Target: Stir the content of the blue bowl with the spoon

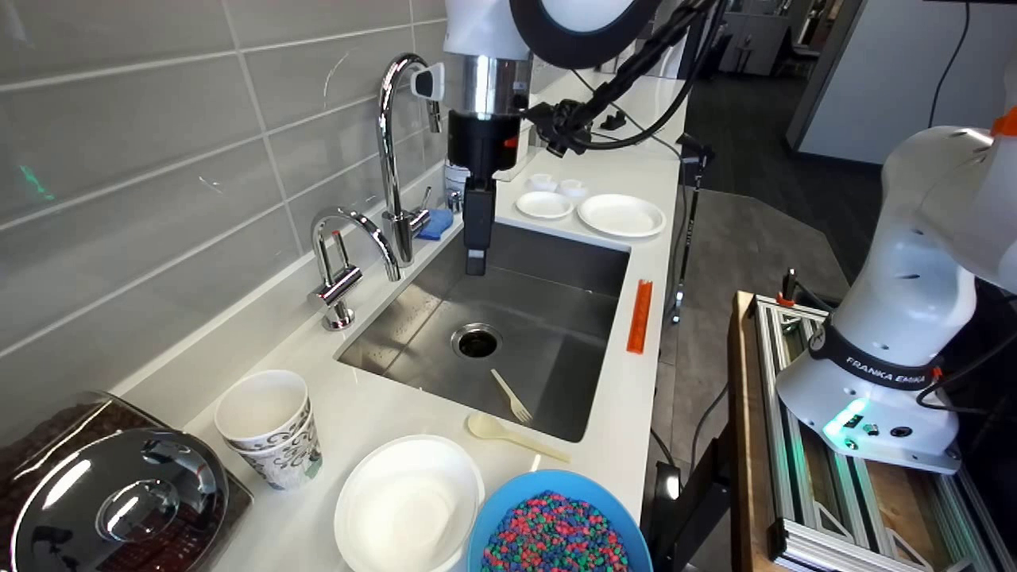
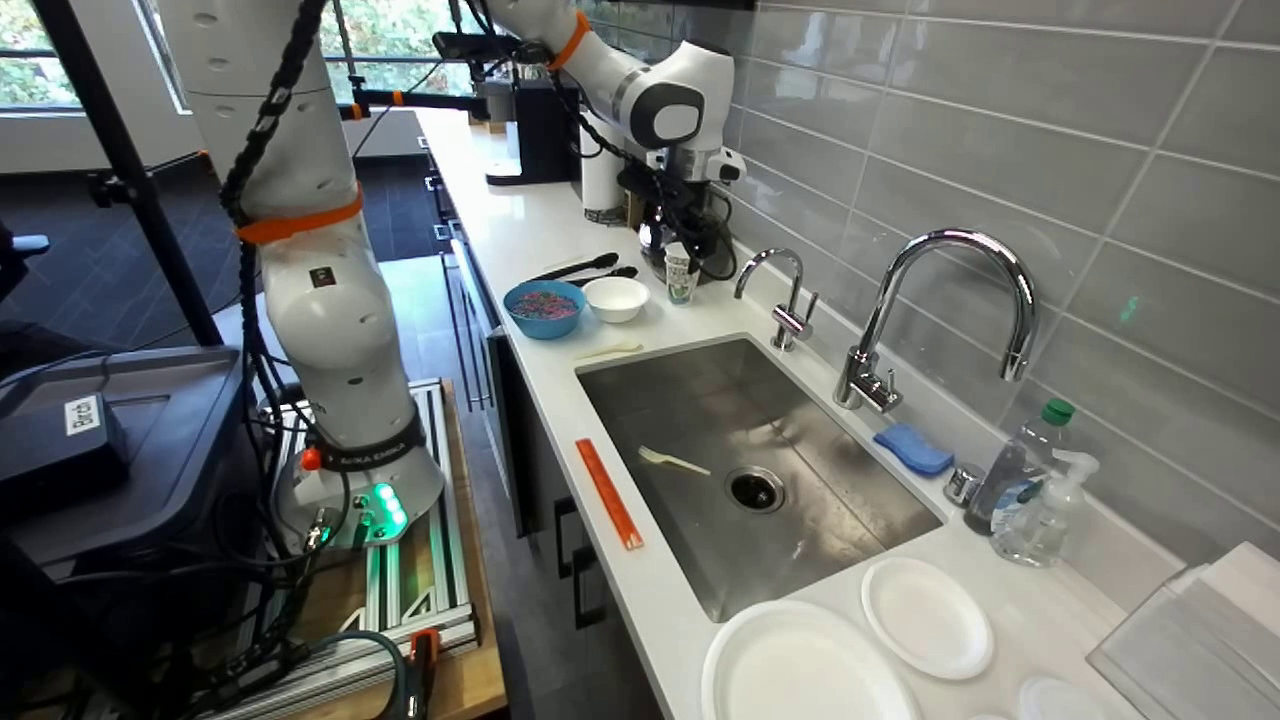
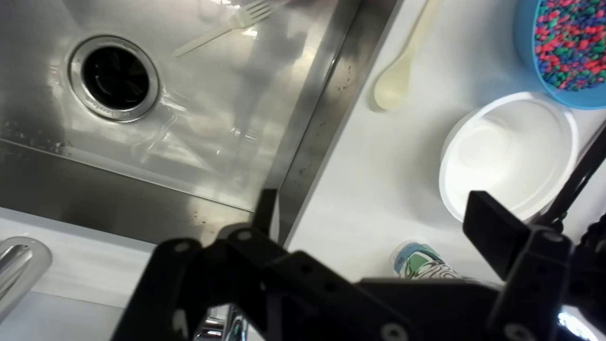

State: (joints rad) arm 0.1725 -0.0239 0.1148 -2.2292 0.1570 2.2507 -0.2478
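Note:
The blue bowl (image 1: pixel 556 480) stands on the counter and also shows in an exterior view (image 2: pixel 545 329) and the wrist view (image 3: pixel 524 38). Its content (image 1: pixel 556 536), tiny pink, blue, purple and green beads, also shows in the wrist view (image 3: pixel 570 45). The pale cream spoon (image 1: pixel 508 434) lies flat on the counter between the bowl and the sink; it also shows in an exterior view (image 2: pixel 608 351) and the wrist view (image 3: pixel 400 73). My gripper (image 3: pixel 378 213) (image 1: pixel 477 258) is open and empty, its fingers wide apart. It points down, high and apart from spoon and bowl.
A white bowl (image 1: pixel 409 504) touches the blue bowl's side. Patterned cups (image 1: pixel 290 445) stand near the wall. The sink (image 1: pixel 540 318) holds a pale fork (image 1: pixel 512 397). Two faucets (image 1: pixel 389 159) rise behind it. An orange ruler (image 1: pixel 639 316) lies on the front edge. White plates (image 1: pixel 621 215) lie beyond.

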